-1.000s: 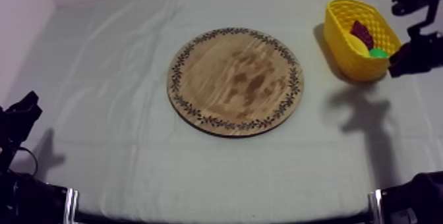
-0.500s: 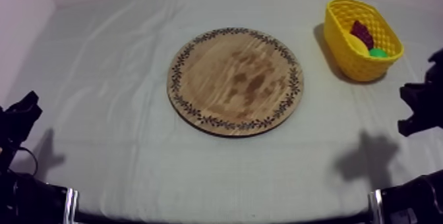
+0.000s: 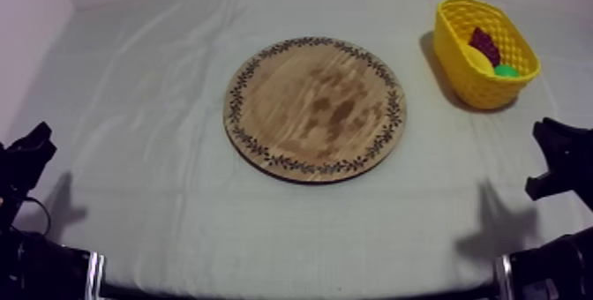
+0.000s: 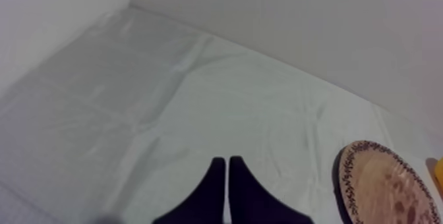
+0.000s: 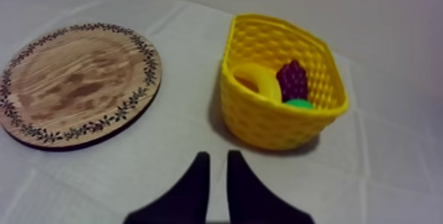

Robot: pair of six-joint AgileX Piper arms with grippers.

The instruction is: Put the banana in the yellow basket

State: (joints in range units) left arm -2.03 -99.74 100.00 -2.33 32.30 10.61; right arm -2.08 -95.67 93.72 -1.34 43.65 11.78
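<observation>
Right jaws pulled back from basket (image 5: 277,124), slightly apart, empty; left jaws closed. Banana (image 5: 267,83) lies in basket ahead of right jaws; board (image 3: 315,108) bare: task looks done.

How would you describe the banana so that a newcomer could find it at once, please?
Right of the round board on the table stands a yellow basket. Inside it lie three toy fruits; the banana is the smooth yellow curve on the side nearer the board, beside the purple grapes and a green fruit.
</observation>
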